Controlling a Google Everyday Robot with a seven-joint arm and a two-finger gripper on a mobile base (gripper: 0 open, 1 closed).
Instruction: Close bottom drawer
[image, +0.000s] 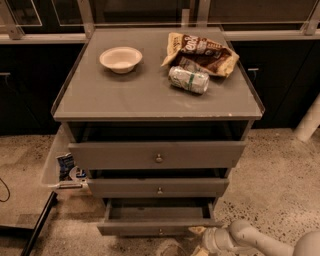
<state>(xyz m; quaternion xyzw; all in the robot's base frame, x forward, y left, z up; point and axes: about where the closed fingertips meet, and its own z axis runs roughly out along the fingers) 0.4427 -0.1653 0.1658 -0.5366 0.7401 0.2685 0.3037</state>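
Note:
The bottom drawer (157, 227) is the lowest and slimmest of three grey drawers in a grey cabinet. It stands pulled out, its shallow box open to view, with a tiny knob (160, 231) at the centre of its front. My gripper (199, 239) is low at the bottom right, at the right end of that drawer's front panel. Its pale arm (250, 239) comes in from the bottom right corner.
The middle drawer (159, 187) and top drawer (157, 155) also stand slightly out. On the cabinet top (125, 97) are a white bowl (120, 58), a can (188, 79) on its side and a snack bag (200, 50). A clear bin (62, 167) hangs on the left side.

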